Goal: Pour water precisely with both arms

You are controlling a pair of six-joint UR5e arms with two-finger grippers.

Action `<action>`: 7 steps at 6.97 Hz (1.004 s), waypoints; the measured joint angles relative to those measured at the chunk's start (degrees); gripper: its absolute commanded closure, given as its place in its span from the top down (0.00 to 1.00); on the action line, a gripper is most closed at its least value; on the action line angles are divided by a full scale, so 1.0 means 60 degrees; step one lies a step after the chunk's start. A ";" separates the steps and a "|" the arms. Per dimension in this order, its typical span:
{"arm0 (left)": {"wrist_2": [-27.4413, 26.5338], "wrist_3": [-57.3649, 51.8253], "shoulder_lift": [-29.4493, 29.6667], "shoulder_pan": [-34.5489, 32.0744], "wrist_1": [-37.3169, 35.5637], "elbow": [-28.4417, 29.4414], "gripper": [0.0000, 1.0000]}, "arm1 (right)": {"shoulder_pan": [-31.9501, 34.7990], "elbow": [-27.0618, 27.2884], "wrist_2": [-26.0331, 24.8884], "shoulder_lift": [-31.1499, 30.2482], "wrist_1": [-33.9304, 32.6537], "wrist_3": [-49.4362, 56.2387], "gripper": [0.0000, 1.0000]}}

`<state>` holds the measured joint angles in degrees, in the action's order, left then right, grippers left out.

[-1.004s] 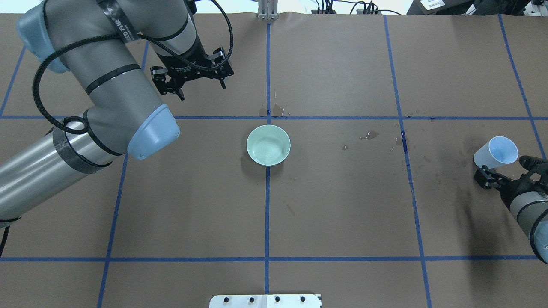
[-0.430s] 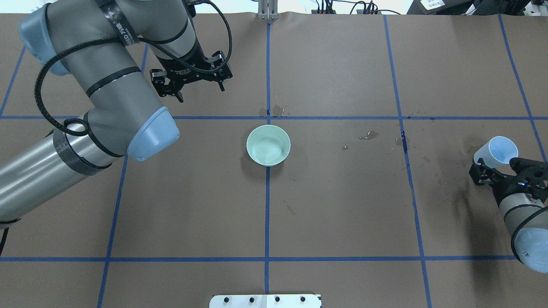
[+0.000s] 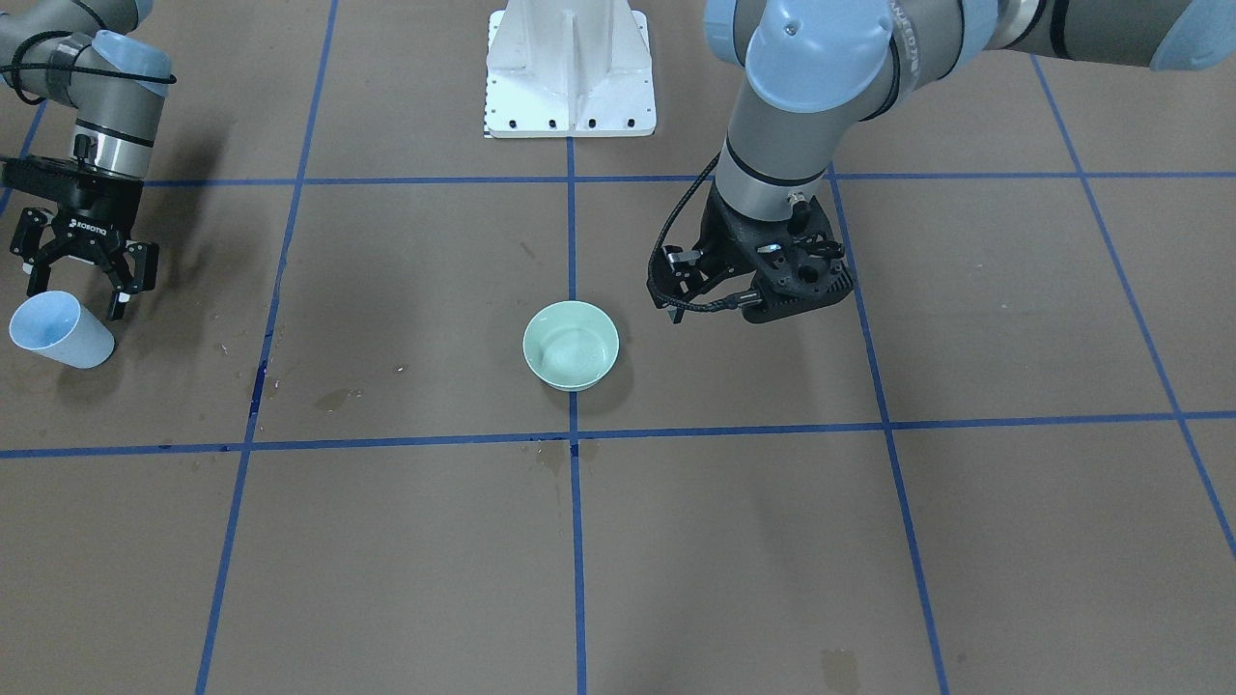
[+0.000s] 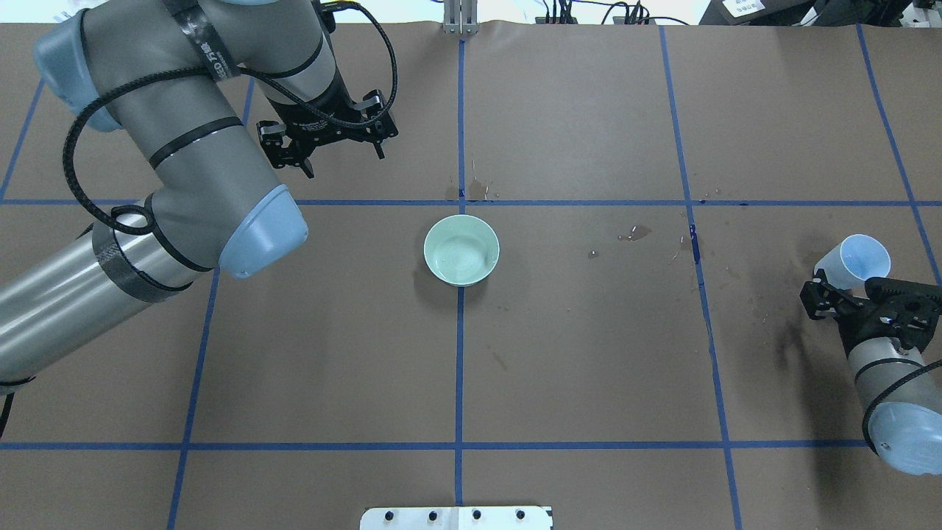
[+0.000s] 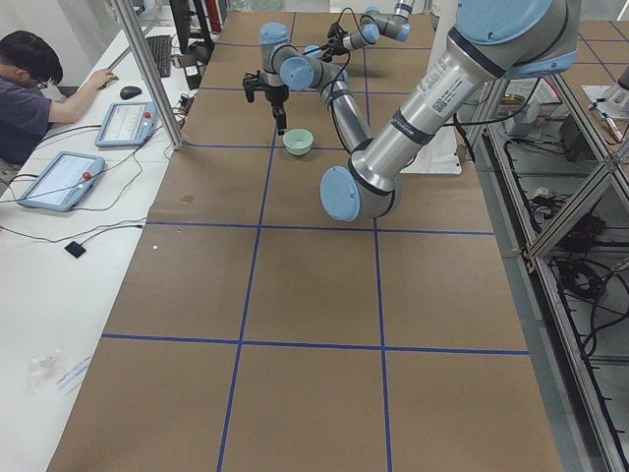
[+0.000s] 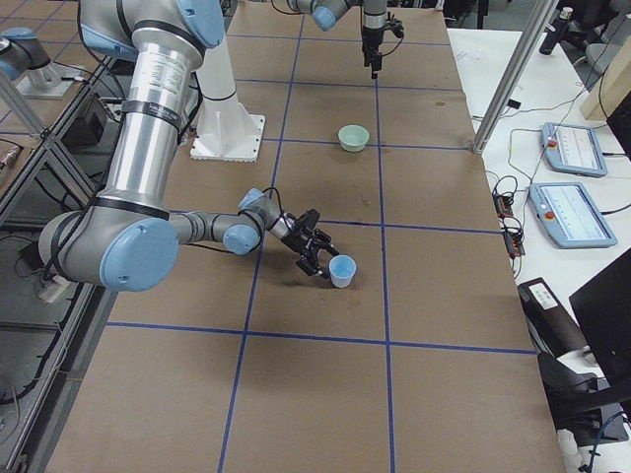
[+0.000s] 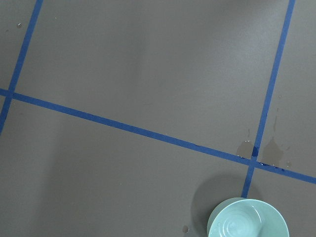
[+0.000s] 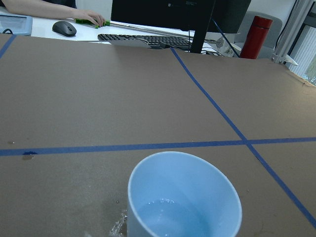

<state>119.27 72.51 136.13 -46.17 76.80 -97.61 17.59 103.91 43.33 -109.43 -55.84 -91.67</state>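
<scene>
The bench (image 4: 589, 353) is covered in brown paper and marked into large squares by blue tape (image 4: 459, 368). A pale green bowl (image 4: 461, 249) stands at its middle, on the tape line that runs away from the robot and just on the robot's side of a crossing. Wet stains (image 4: 471, 191) darken the paper at that crossing, and smaller ones (image 4: 636, 233) lie to the right of the bowl. A pale blue cup (image 4: 852, 263) stands upright near the bench's right end, well apart from the bowl. A white pedestal (image 3: 570, 68) is bolted down at the robot's edge.
</scene>
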 measured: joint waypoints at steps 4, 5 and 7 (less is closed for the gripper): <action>0.0000 0.0000 -0.0012 0.0015 0.0002 0.0019 1.00 | -0.0074 -0.0865 -0.0395 0.0588 0.0049 0.0000 1.00; 0.0000 0.0000 -0.0013 0.0017 0.0002 0.0021 1.00 | -0.0074 -0.0947 -0.0397 0.0610 0.0057 0.0000 1.00; -0.0001 0.0000 -0.0005 0.0020 0.0002 0.0012 1.00 | -0.0062 -0.1043 -0.0386 0.0620 0.0072 0.0000 1.00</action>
<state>119.27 72.51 136.11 -46.06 76.82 -97.54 17.22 97.66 41.01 -105.70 -55.41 -91.67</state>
